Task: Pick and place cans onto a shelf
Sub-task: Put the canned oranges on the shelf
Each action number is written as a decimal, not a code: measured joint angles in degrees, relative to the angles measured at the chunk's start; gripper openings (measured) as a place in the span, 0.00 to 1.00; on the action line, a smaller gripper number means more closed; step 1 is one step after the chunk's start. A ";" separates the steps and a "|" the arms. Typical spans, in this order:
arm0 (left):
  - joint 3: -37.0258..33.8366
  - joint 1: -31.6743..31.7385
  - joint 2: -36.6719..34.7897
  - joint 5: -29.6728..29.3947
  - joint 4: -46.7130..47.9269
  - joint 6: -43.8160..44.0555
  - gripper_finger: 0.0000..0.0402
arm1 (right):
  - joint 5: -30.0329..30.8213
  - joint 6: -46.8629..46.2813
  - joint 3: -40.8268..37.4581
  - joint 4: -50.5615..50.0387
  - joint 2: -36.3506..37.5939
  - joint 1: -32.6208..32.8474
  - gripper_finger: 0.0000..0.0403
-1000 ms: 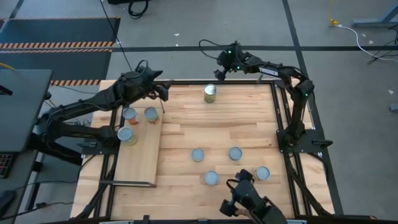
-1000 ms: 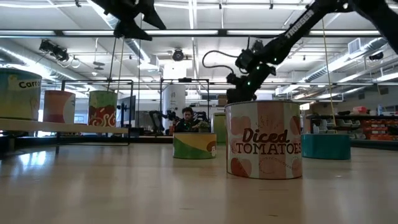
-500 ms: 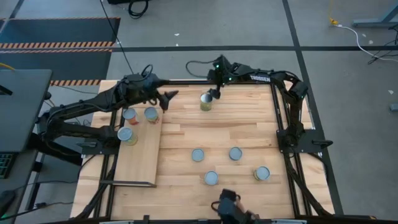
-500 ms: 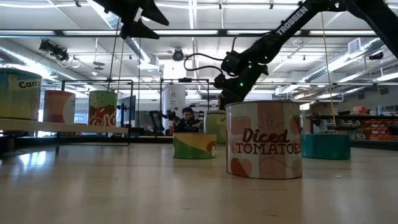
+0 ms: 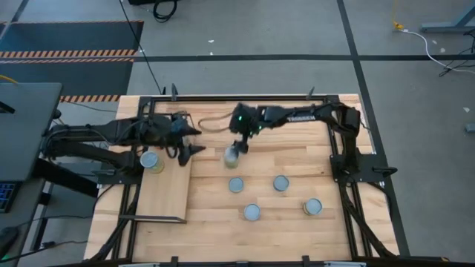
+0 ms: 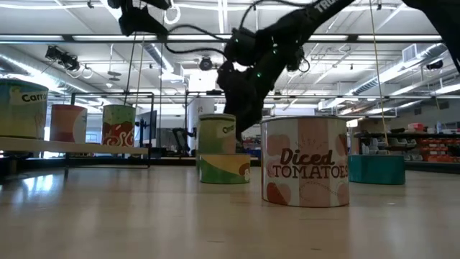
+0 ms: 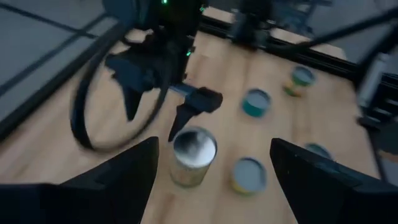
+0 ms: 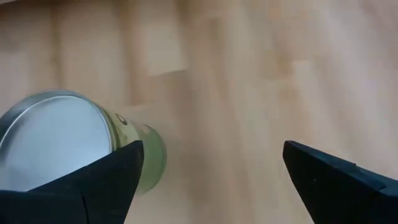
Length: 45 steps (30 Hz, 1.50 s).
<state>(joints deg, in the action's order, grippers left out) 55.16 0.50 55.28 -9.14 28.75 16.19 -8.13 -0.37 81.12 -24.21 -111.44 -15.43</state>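
A: Where is the right gripper (image 5: 239, 142)?

B: Over the table's middle, just above a green-labelled can (image 5: 232, 153) standing upright on the planks. Its fingers are spread wide, nothing between them.

A: And the left gripper (image 5: 185, 141)?

B: At the shelf's (image 5: 167, 194) inner edge, near that can, fingers wide too and empty.

A: The other cans?

B: Three cans show on the shelf. Four cans (image 5: 236, 185) sit on the table, nearer the front, well apart from both grippers.

Upright green-labelled can (image 5: 233, 153) beside shelf (image 5: 165, 194).
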 joint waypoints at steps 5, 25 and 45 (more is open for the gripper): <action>-0.02 -6.27 0.22 -0.07 -0.20 2.90 0.78 | 5.14 -2.89 -0.02 -3.92 2.24 7.44 0.98; -0.02 -9.63 19.19 -5.03 -12.74 12.04 0.79 | 21.46 -20.06 -0.02 -38.79 23.89 24.77 0.90; 0.76 -12.99 25.93 -0.21 -5.50 20.05 0.56 | 36.87 -9.96 -0.02 -37.90 35.17 24.07 0.90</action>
<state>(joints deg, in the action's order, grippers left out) 55.92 -12.49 81.21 -9.35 23.25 36.23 28.73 -10.33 81.10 -62.11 -76.27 8.64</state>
